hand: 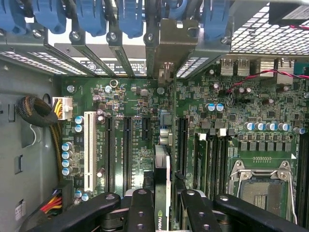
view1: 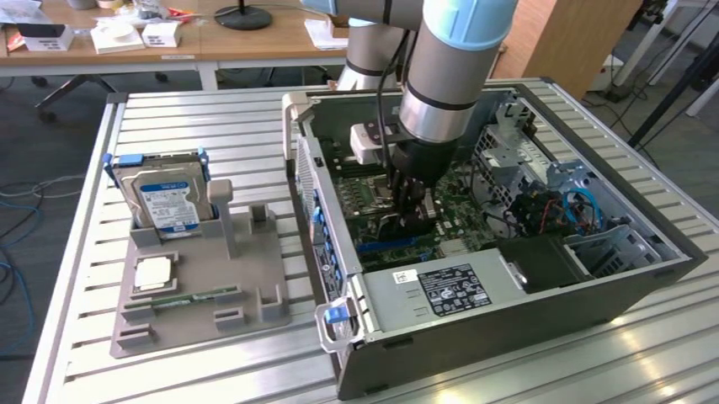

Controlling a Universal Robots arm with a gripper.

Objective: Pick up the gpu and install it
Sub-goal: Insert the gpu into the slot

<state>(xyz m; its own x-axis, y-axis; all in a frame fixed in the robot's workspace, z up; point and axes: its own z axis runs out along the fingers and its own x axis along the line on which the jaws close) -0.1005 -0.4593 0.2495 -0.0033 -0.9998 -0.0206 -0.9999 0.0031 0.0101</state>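
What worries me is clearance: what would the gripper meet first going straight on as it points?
Probably the motherboard, around its dark expansion slots; the gpu held in the gripper would touch there before the fingers. How far off is unclear.

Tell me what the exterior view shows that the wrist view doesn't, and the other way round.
From the exterior view: the hard drive standing in the grey tray on the slatted table, the open computer case beside it, and the arm reaching inside.
From the wrist view: the gpu seen edge-on, clamped in the end effector, over the board near the white slot.
Shared: the green motherboard inside the case.
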